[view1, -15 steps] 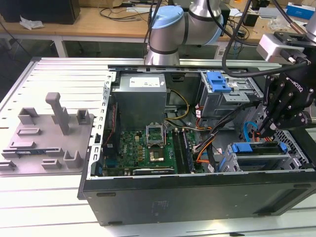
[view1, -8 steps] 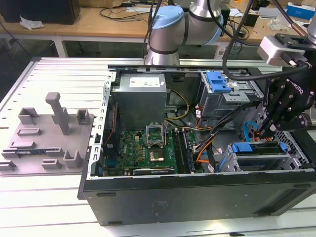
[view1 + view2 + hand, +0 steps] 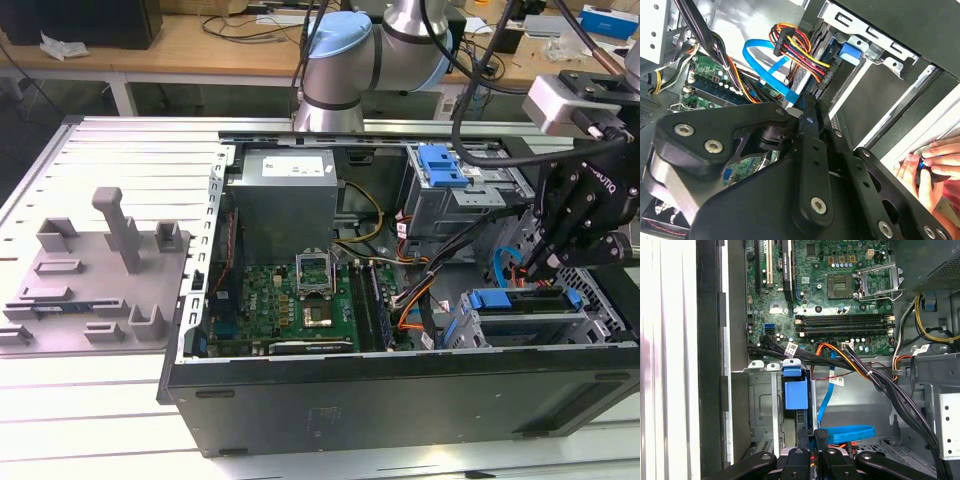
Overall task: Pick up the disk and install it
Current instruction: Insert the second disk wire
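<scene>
One silver, blue-framed disk (image 3: 520, 300)

An open computer case (image 3: 400, 400) is seen on the tabletop (image 3: 90, 420), its green motherboard (image 3: 290, 300) exposed; a grey fixture (image 3: 100, 270) is placed well apart.

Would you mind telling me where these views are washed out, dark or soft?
First wrist view: the white ribbed table is blown out, while the green motherboard is evenly lit. Second wrist view: the black gripper looms close and soft. Exterior view: the open black computer case has a dark front wall.
</scene>
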Robot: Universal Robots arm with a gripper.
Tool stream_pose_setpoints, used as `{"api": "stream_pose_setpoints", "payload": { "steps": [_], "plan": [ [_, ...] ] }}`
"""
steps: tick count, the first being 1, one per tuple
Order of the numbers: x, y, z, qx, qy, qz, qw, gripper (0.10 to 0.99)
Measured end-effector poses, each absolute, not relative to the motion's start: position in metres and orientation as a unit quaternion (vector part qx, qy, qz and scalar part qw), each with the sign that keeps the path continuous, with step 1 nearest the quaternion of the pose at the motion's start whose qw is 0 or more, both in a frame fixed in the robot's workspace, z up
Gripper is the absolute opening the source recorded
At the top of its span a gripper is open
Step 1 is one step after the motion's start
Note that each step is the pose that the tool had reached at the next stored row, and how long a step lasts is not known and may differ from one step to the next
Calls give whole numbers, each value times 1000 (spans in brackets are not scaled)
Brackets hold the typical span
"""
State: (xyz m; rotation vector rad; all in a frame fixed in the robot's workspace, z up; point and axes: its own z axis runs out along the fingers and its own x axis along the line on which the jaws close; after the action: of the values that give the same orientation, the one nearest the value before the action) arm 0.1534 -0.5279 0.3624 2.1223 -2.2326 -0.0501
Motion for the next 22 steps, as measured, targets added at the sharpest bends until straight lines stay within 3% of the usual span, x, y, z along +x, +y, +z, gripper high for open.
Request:
{"api": "stream_pose_setpoints", "payload": {
  "steps": [22],
  "plan": [
    [156,-531,357,689,-724,-16,30,161]
  ]
}}
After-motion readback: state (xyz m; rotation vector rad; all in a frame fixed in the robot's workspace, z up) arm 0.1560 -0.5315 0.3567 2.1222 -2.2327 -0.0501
